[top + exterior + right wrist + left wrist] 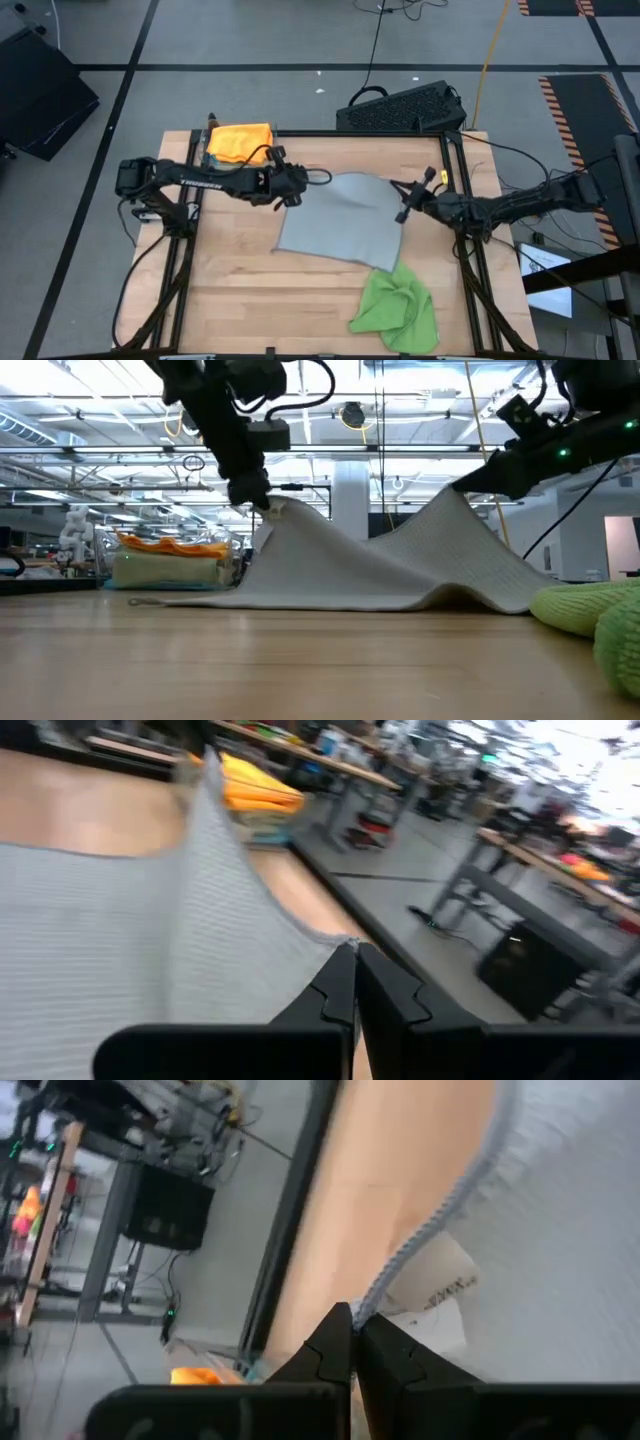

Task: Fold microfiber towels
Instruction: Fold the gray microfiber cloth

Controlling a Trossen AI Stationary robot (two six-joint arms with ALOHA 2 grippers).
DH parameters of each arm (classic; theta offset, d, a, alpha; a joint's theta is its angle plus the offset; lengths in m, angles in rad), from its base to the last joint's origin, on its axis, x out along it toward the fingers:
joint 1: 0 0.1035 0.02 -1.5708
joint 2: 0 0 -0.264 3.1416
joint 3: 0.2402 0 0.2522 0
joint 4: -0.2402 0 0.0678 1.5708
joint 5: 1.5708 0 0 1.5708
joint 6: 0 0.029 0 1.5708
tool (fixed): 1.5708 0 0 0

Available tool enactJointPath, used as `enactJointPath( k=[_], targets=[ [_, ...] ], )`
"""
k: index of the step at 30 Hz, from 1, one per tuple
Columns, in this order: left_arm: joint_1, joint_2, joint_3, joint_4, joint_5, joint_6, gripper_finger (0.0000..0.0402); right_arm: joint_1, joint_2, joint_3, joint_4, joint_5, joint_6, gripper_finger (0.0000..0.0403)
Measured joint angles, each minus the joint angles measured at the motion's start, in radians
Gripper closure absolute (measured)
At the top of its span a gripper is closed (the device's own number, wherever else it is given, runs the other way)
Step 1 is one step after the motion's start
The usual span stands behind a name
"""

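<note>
Jaws of the left gripper [291,192] and right gripper [402,200] each pinch a far corner of the light grey square microfiber towel [340,225], lifting that edge; its near edge lies on the wooden tabletop [240,290], toward which the fold must travel.

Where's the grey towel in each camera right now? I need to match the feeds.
High: grey towel mid-table.
Low: centre, draped in two peaks.
Left wrist: hem at fingertips.
Right wrist: corner at fingertips.
Shared landmark: orange towel, on the stack at the table's far-left corner.
</note>
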Motion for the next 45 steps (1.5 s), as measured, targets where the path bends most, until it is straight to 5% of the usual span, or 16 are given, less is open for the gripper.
enactJointPath(
  k=[4, 11, 19, 24, 33, 45],
  targets=[
    [0.027, 0.0, -0.016, 0.077, -0.006, -0.038, 0.0392, -0.037, 0.01, 0.0, 0.004, 0.012, 0.001, 0.0403],
    [-0.008, -0.001, -0.021, 0.055, 0.014, -0.091, 0.0392, -0.009, 0.024, -0.001, -0.064, -0.131, 0.144, 0.0403],
    [-0.022, -0.006, -0.023, 0.061, -0.135, -0.257, 0.0392, 0.022, 0.025, -0.002, -0.065, 0.138, 0.031, 0.0403],
    [-0.019, -0.002, -0.022, 0.157, -0.127, -0.191, 0.0392, 0.024, 0.024, -0.002, 0.107, 0.148, -0.092, 0.0403],
    [-0.074, -0.009, -0.022, -0.093, 0.117, -0.276, 0.0392, 0.088, 0.021, -0.001, -0.016, -0.077, 0.067, 0.0403],
    [-0.17, -0.004, -0.022, -0.229, 0.141, -0.32, 0.0392, 0.171, 0.021, -0.001, -0.201, -0.429, 0.349, 0.0403]
  ],
)
